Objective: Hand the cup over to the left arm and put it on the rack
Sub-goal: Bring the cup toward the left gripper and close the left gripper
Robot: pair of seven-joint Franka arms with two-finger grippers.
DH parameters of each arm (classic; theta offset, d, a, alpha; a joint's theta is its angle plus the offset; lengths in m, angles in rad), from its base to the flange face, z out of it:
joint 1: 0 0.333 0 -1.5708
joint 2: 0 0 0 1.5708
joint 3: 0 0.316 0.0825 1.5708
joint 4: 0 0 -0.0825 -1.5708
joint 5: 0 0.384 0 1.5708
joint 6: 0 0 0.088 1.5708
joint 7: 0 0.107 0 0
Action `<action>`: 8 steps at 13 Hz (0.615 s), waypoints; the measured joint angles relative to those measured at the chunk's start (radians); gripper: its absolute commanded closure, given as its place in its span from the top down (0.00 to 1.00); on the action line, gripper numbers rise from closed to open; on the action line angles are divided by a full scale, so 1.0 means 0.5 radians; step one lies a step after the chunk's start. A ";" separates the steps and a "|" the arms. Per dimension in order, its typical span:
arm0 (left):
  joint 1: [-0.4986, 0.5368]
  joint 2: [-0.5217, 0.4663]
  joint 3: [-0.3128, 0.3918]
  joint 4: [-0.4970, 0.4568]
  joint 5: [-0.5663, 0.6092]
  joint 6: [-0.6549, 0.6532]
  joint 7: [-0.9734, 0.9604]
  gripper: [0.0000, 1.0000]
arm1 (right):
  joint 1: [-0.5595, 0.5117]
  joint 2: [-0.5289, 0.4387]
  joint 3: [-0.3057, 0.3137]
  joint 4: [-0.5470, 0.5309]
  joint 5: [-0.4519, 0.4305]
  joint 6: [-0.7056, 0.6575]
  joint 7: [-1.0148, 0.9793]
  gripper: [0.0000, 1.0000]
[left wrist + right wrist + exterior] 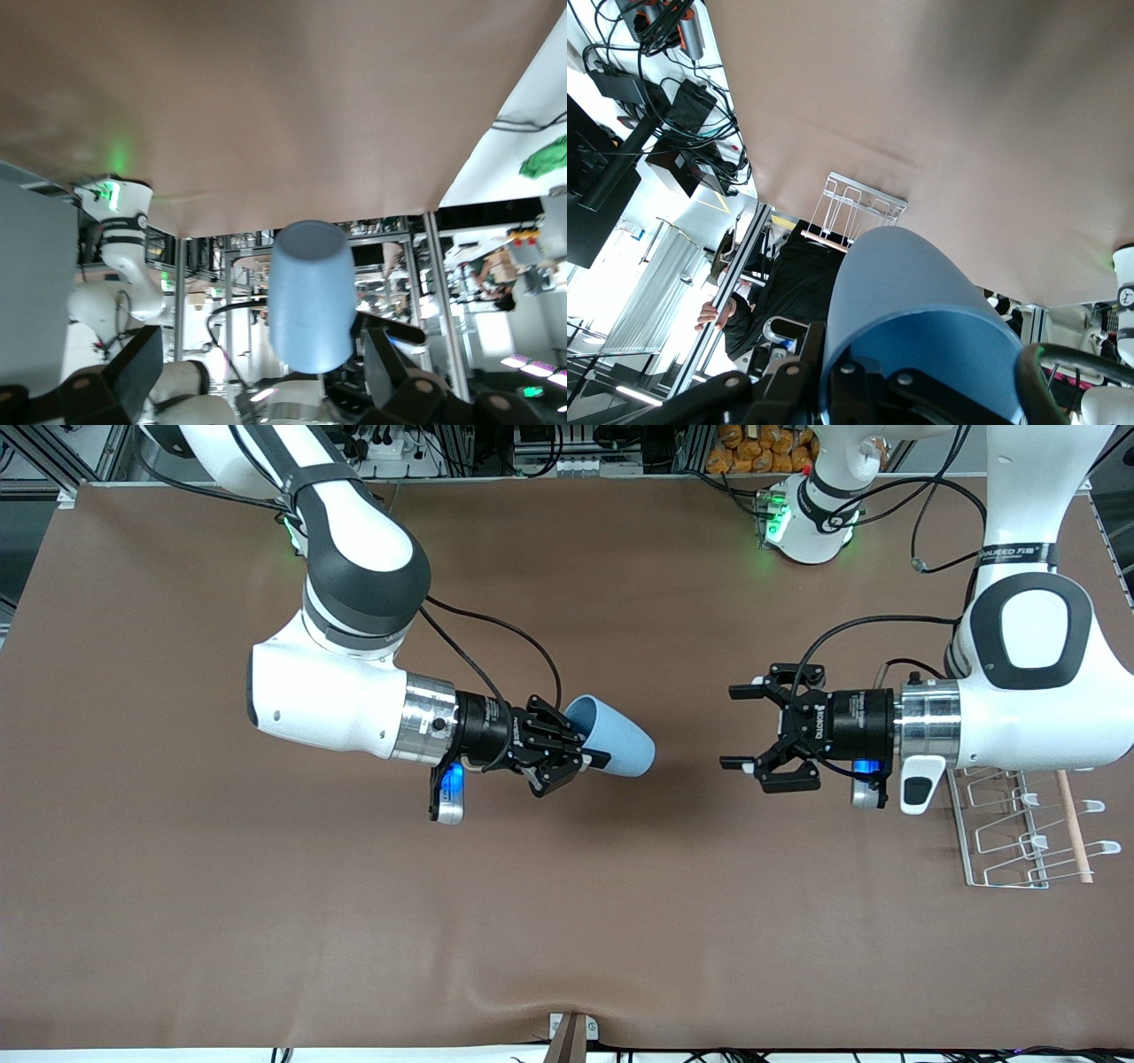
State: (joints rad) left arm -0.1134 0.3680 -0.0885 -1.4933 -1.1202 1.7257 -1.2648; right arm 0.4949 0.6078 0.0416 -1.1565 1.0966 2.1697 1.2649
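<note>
Two grippers face each other over mid-table: your right gripper (567, 755) pinches the cup (613, 737) by its rim, sideways in the air, while your left gripper (742, 726) hangs spread wide, apart from it, beside the rack (1019, 828).

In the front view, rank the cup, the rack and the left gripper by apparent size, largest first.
1. Rack, though the left arm hides part of it.
2. Left gripper.
3. Cup, clearly smaller; both are in the air, nearer the camera.

Bare table (691, 850) between cup (620, 744) and left gripper (744, 726) — unobstructed.
</note>
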 measured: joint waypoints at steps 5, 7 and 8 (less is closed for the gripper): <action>-0.161 0.005 0.003 0.038 0.092 0.197 -0.203 1.00 | 0.070 0.000 0.000 0.000 0.086 0.132 0.054 0.00; -0.190 0.006 0.004 0.039 0.179 0.248 -0.256 1.00 | 0.078 0.000 0.000 0.000 0.088 0.140 0.081 0.00; -0.209 0.006 0.003 0.041 0.234 0.264 -0.292 1.00 | 0.078 0.000 -0.001 0.000 0.090 0.141 0.097 0.00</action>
State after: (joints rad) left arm -0.2178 0.3712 -0.0867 -1.4730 -1.0031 1.8576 -1.4110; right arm 0.5339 0.6078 0.0414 -1.1564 1.1418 2.2400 1.3136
